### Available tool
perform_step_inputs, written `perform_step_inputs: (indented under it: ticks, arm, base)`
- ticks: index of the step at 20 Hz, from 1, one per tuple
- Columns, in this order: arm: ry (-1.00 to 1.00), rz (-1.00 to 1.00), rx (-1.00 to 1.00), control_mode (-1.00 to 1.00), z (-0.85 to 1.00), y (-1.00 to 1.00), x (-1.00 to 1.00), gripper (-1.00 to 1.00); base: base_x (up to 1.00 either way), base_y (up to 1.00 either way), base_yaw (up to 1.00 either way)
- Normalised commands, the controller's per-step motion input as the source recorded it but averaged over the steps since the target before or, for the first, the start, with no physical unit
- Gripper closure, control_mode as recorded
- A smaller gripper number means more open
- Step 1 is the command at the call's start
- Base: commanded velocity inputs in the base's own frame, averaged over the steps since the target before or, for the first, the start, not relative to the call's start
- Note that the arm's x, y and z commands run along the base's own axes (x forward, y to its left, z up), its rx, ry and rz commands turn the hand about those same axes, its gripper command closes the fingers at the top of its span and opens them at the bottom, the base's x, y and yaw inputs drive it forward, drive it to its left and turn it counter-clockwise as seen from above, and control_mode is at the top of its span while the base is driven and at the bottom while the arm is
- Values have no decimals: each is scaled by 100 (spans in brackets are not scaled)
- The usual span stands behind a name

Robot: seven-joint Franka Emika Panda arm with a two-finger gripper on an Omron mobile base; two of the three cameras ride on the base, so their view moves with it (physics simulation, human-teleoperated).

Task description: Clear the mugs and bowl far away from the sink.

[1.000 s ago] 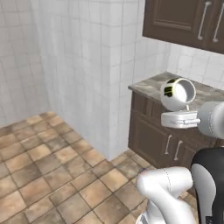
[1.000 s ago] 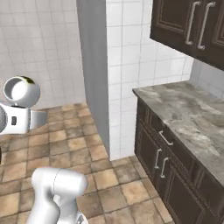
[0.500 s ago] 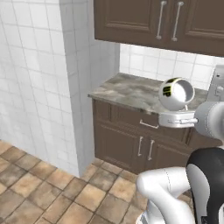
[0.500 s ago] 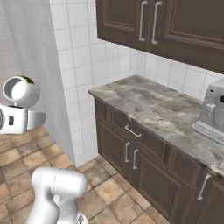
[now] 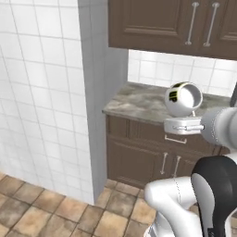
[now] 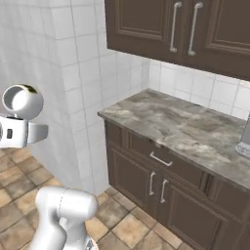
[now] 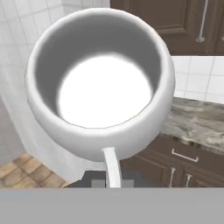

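A glossy white mug (image 5: 183, 98) with a dark-and-yellow mark on its side hangs in the air, tipped so its mouth faces the camera. My gripper (image 5: 183, 118) is shut on its handle from below. In the right base view the same mug (image 6: 22, 100) sits above the gripper (image 6: 20, 117) at the far left. The hand view looks straight into the mug (image 7: 103, 83), its thin handle (image 7: 111, 164) running down between the fingertips of the gripper (image 7: 112, 183). The bowl and the sink are out of view.
A grey marble counter (image 5: 139, 102) (image 6: 180, 128) over dark brown drawers and doors (image 6: 156, 180) lies ahead. Dark upper cabinets (image 6: 185, 24) hang above it. A white tiled pillar (image 5: 51, 92) stands to the left. A grey appliance (image 6: 244, 139) sits at the counter's right edge.
The whole picture has shifted, so the base has moved: the counter and cabinets have slid across the views and grown nearer. The mug stays in the shut gripper.
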Motion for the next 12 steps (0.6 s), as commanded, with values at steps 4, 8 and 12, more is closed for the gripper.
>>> perform_step_inputs:
  ticks: [4,8,12]
  arm:
    - [0,0,0,100,0,0,0,100]
    - [0,0,0,100,0,0,0,100]
    - [0,0,0,100,0,0,0,100]
  base:
    - [10,0,-47]
    - [0,-4,-45]
    - [0,-2,-35]
